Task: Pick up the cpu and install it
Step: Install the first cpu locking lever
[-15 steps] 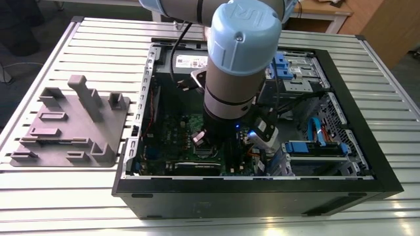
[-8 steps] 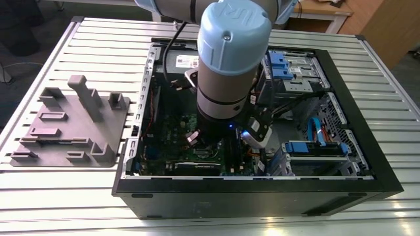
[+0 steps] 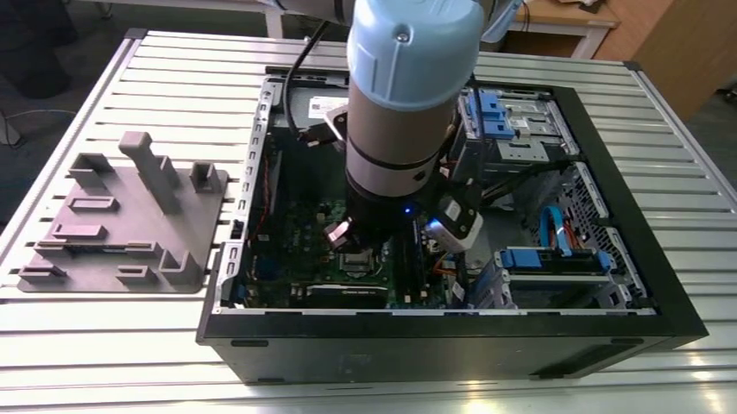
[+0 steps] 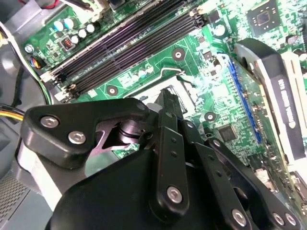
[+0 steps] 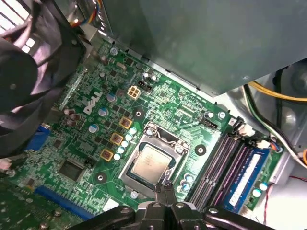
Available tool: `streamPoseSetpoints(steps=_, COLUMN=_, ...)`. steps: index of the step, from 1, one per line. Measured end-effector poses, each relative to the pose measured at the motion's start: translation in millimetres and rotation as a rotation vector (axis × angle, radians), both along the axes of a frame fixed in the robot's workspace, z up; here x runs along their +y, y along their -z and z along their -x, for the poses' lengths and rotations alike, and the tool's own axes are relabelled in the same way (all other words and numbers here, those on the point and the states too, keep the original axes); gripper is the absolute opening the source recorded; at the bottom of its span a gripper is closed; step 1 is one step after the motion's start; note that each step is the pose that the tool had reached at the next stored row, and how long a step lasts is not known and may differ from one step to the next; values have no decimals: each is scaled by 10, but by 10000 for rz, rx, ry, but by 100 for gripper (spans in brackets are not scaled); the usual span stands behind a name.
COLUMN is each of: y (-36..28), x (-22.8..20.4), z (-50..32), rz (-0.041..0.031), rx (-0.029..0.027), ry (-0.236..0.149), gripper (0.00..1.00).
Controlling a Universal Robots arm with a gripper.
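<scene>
Inside the open black computer case (image 3: 461,341) on the slatted metal table (image 3: 103,345), the arm reaches down over the green motherboard (image 5: 100,139). On that board, in the first wrist view, the cpu (image 5: 149,164) lies flat in the metal socket frame (image 5: 178,149), its pale silver-grey top facing up toward the camera. It is square, so no long axis stands out; its edges run parallel to the socket's sides and roughly parallel to the neighbouring black memory slots (image 5: 221,163).

The gripper (image 5: 165,189) hangs right at the socket's edge, its two slim black fingers (image 5: 160,191) drawn close together with hardly any gap between the tips, and nothing visibly held between them. The tips sit at the rim of the chip; whether they touch it cannot be told. In the second wrist view the gripper (image 4: 169,103) points down at the same socket, with the memory slots (image 4: 129,40) beyond it.

In the exterior view, a grey moulded plastic tray (image 3: 121,228) with upright posts rests on the table at the exterior view's left, well apart from the case.
</scene>
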State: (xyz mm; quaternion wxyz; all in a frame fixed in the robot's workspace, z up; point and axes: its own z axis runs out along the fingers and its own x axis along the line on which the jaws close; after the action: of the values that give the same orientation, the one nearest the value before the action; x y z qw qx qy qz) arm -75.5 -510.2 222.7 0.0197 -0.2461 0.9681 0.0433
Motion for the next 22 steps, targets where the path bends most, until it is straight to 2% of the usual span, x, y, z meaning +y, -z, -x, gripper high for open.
streamPoseSetpoints(steps=7, y=-1, x=1, z=86, rz=-28, rx=-50, ry=5, gripper=11)
streamPoseSetpoints(steps=12, y=-68, x=0, z=86, rz=-27, rx=-50, ry=10, gripper=11)
streamPoseSetpoints(steps=22, y=-70, x=0, z=87, rz=-29, rx=-51, ry=11, gripper=11)
